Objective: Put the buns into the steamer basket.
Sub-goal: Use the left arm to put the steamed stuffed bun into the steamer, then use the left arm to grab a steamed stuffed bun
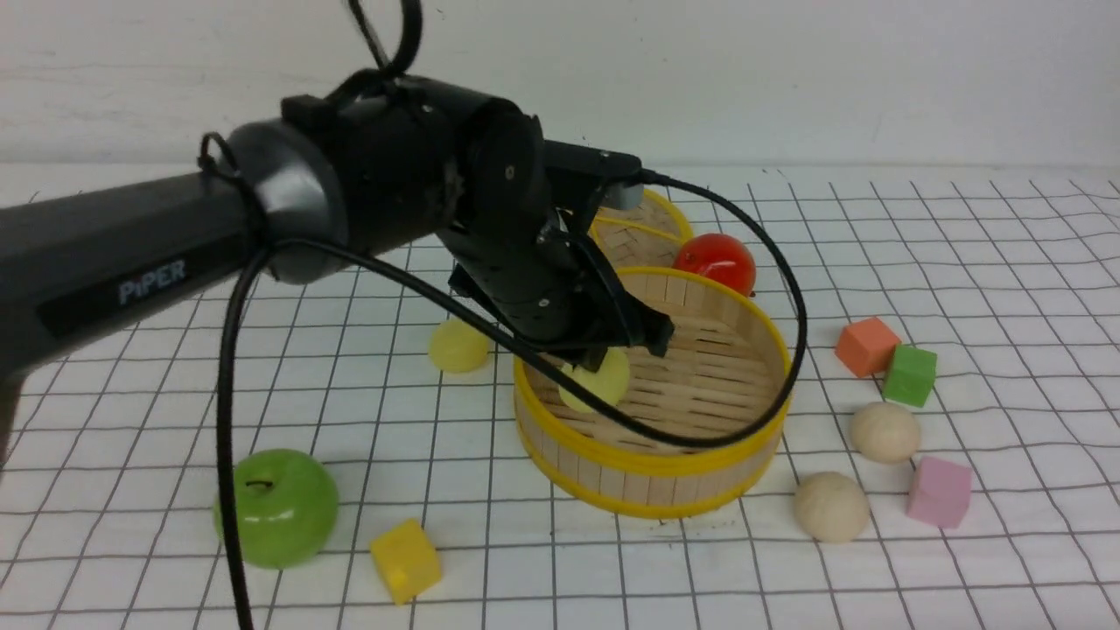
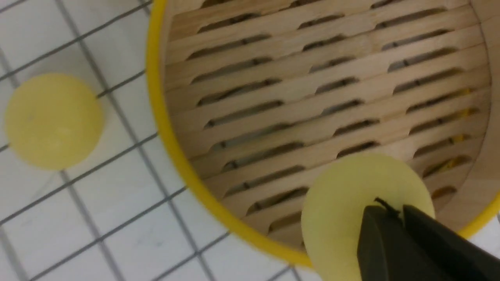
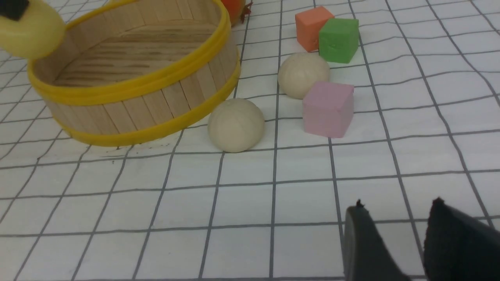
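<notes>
four buns were in view, and none yet lay on the slats of the steamer basket [image 1: 770,350]. the left gripper [image 1: 608,354] hung over the basket's near-left rim with its jaws drawn together, tips at the crown of one yellow bun [image 1: 595,383] — whether they nipped its skin or merely touched it, we could not tell. we judged the step to be the drop itself; to do it well, the bun wanted carrying further toward the middle of the floor, since from the rim it might roll off onto the table [image 1: 700,569]. both wrist views showed that bun overlapping the yellow rim, partly outside; the front view made it look inside. only the right wrist view showed the right gripper [image 3: 394,207], jaws apart and empty — and it showed a cream bun [image 3: 236,125] just beside the basket wall and another cream bun [image 3: 302,74] behind the pink cube [image 3: 329,109]. the second yellow bun [image 1: 458,344] sat left of the basket.
</notes>
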